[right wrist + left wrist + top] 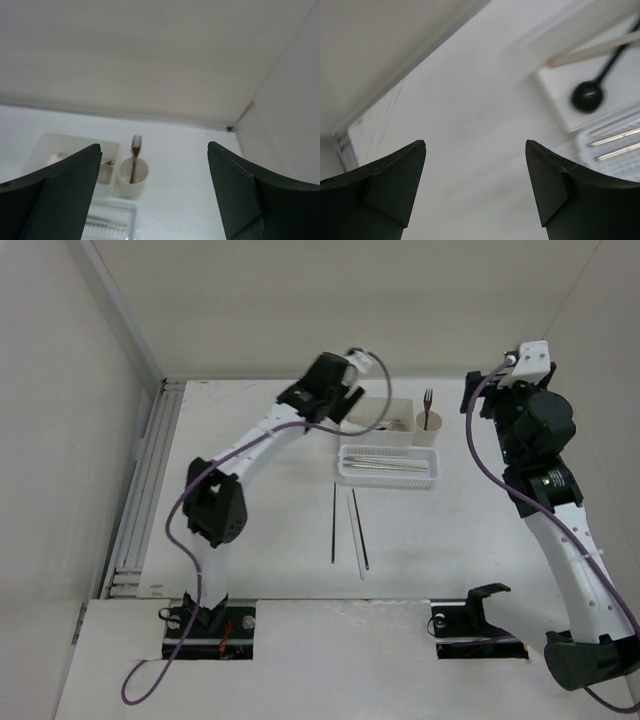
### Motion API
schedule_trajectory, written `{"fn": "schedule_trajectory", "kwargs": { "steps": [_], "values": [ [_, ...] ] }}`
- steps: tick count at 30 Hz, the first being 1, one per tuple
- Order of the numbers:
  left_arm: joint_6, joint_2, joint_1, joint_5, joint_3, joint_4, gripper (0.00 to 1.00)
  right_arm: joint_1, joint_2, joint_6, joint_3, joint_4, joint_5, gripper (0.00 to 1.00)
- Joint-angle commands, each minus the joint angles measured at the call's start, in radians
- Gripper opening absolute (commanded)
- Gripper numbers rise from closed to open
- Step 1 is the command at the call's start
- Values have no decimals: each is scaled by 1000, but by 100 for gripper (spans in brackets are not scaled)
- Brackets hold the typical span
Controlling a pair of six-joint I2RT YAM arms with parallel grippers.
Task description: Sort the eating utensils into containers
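A dark fork (428, 400) stands in the cream round cup (428, 427); the right wrist view shows both the fork (134, 155) and the cup (132, 177). The deep white box (388, 421) holds a dark spoon (587, 96) and a pale chopstick (600, 50). The perforated tray (390, 478) holds silvery pieces (388, 466). Two dark chopsticks (333, 522) (360, 530) and a pale one (354, 537) lie on the table in front of the tray. My left gripper (340, 400) (475, 145) is open and empty, above the table just left of the box. My right gripper (497, 400) (154, 147) is open and empty, raised to the right of the cup.
A white back wall and side walls (60, 390) enclose the table. A ridged rail (140, 500) runs along the table's left edge. The tray's edge also shows in the left wrist view (615, 150) and in the right wrist view (112, 220).
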State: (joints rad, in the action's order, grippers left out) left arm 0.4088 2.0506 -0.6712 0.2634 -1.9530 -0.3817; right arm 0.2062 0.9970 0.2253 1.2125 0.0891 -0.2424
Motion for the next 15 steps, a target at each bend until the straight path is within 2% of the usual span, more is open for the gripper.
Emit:
{"fn": "schedule_trajectory", "kwargs": {
  "steps": [1,2,4,7,8,11,15],
  "values": [
    [-266,-194,159,2,141,-22,78,67,34,-138,13,227,107,91],
    [-292,-257,224,2,185,-22,78,90,57,-173,-4,244,129,90],
    [-355,-311,284,2,296,-10,78,180,84,-204,-57,306,138,87],
    [-369,-400,361,-29,391,-9,78,275,175,-274,-115,392,196,70],
    [-369,-420,370,-41,411,3,78,292,198,-296,-134,393,227,58],
    [-369,-490,381,-41,462,12,78,360,261,-366,-212,342,344,46],
    [-346,-573,381,-32,519,21,78,441,359,-412,-232,320,353,46]
  ]
}}
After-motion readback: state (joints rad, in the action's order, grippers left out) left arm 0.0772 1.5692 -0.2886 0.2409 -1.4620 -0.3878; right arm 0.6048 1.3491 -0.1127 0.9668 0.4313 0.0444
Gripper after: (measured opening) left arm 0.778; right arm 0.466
